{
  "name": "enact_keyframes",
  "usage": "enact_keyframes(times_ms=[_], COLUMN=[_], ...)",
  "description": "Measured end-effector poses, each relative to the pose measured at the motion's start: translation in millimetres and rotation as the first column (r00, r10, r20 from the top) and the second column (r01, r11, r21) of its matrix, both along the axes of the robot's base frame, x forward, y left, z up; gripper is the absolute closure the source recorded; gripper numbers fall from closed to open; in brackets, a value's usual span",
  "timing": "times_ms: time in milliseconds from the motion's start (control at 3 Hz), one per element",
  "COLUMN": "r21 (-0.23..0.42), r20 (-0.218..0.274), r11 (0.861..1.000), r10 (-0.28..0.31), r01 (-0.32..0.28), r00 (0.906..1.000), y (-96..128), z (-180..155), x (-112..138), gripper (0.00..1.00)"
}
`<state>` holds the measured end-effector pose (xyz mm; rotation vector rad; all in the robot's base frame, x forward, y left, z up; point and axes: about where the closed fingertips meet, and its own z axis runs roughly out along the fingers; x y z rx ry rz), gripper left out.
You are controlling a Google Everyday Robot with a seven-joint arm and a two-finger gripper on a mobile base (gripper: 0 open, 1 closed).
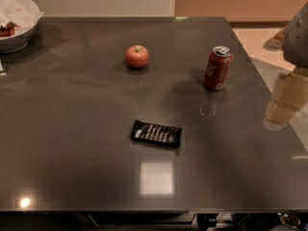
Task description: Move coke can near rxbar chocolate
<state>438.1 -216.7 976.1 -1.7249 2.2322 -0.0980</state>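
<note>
The coke can [217,69] stands upright on the dark table [72,143], at the right back part. The rxbar chocolate [156,134], a flat black wrapper with white lettering, lies flat near the table's middle, in front of and to the left of the can. My gripper [284,105] is a pale shape at the right edge of the view, over the table's right edge, to the right of the can and a little nearer the front. It holds nothing that I can see and is apart from the can.
A red apple [137,57] sits at the back middle, left of the can. A white bowl [17,23] with red fruit stands at the back left corner. The table's right edge runs diagonally beside the gripper.
</note>
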Motion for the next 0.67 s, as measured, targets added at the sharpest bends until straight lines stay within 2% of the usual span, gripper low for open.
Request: enact_keyframes(times_ms=[667], r21=[0.014], r20=[0.003], r11=[1.000], r10=[-0.006], r01=[0.006], r00=[1.0000], y=[-1.4], z=[-0.6], x=[7.5], gripper=[0.00])
